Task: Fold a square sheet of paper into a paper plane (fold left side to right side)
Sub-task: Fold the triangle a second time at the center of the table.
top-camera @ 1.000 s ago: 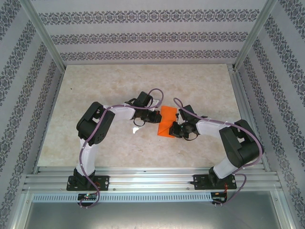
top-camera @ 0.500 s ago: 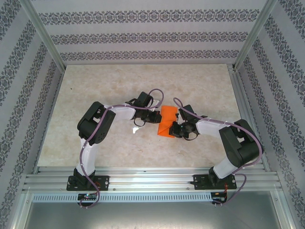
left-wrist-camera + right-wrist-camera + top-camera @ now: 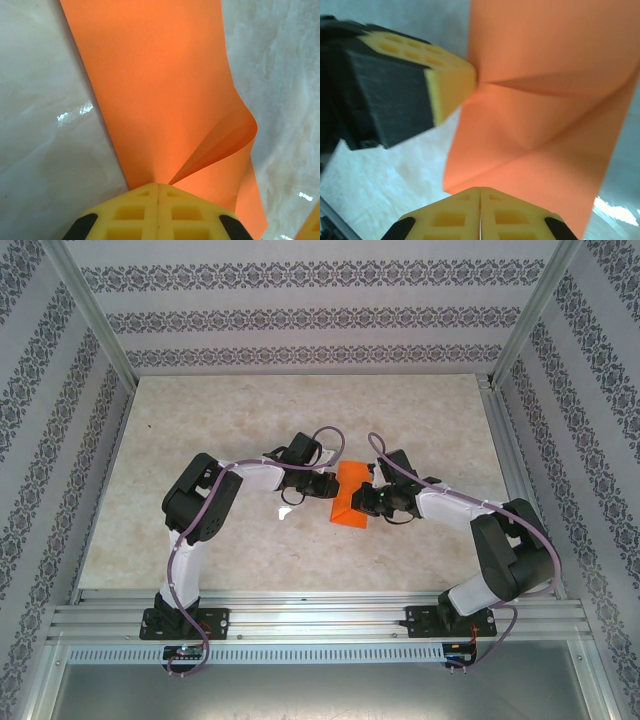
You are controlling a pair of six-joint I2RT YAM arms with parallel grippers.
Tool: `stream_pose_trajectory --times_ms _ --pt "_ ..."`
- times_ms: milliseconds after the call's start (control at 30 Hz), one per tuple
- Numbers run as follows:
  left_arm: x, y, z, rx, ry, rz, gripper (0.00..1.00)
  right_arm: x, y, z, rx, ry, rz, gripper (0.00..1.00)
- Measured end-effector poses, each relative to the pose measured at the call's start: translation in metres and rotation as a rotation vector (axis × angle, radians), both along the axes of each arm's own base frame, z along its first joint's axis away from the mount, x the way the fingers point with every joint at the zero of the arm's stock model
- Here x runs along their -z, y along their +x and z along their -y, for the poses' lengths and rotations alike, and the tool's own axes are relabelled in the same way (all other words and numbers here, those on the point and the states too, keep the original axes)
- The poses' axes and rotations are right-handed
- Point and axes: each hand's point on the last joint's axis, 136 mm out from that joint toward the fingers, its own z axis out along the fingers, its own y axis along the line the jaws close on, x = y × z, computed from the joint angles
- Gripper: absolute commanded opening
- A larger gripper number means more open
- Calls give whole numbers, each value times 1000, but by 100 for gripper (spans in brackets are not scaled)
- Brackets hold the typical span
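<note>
The square sheet of paper (image 3: 351, 496), bright orange, lies partly folded in the middle of the table between the two grippers. My left gripper (image 3: 331, 487) is at its left edge, and its yellow fingertips (image 3: 150, 200) are shut on the paper (image 3: 150, 80), where a raised flap curls up to the right. My right gripper (image 3: 368, 502) is at the sheet's near right side. In the right wrist view the right gripper (image 3: 480, 190) is shut above the near edge of the paper (image 3: 545, 100). Creases run from the left gripper's finger (image 3: 451, 86) across the sheet.
The marble-patterned tabletop (image 3: 230, 420) stretches around the paper. Patterned walls and metal posts (image 3: 90, 315) enclose it. A small white scrap (image 3: 284, 513) lies left of the paper, under the left arm. An aluminium rail (image 3: 320, 618) runs along the near edge by the arm bases.
My right gripper has shifted a little farther from the bases along the paper's right side, and its arm has swung outward. The left gripper has stayed in place, still pinching.
</note>
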Motion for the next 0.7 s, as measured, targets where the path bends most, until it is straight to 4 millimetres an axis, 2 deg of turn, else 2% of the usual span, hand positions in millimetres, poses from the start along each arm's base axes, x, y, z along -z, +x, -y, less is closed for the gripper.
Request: stream_pose_trajectory --times_ms 133,300,700 --pt "0 0 0 2 2 5 0 -3 10 -12 -15 25 28 7" --pt "0 0 0 7 4 11 0 13 7 -23 -44 24 2 8" --pt "0 0 0 8 11 20 0 28 7 -25 -53 12 -21 8"
